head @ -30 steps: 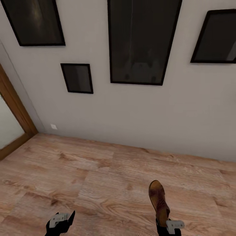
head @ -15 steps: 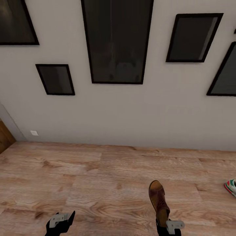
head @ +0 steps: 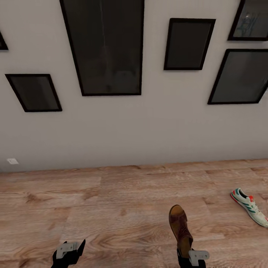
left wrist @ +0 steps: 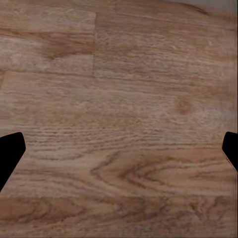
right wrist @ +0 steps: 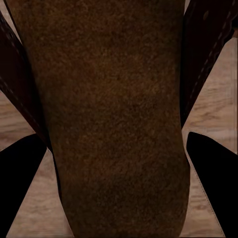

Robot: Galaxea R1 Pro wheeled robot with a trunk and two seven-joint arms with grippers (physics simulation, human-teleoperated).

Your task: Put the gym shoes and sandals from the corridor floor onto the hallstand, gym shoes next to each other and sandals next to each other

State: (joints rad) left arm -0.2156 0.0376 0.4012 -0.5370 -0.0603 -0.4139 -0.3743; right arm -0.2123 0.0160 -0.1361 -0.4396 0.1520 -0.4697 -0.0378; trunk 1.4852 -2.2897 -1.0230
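The sandal (head: 180, 227) sticks out ahead of the right gripper (head: 192, 257), clamped at its heel end and carried above the floor (head: 111, 201). It looks light and fairly stiff, with a grippy suede-like sole (right wrist: 106, 114); the heel block seems the firmest hold. A sneaker (head: 249, 206) lies on the floor to the right. The left gripper (head: 69, 252) is spread and empty.

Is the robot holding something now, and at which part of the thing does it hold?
The right tool holds a brown sandal at its heel end, toe pointing away. The left tool holds nothing.
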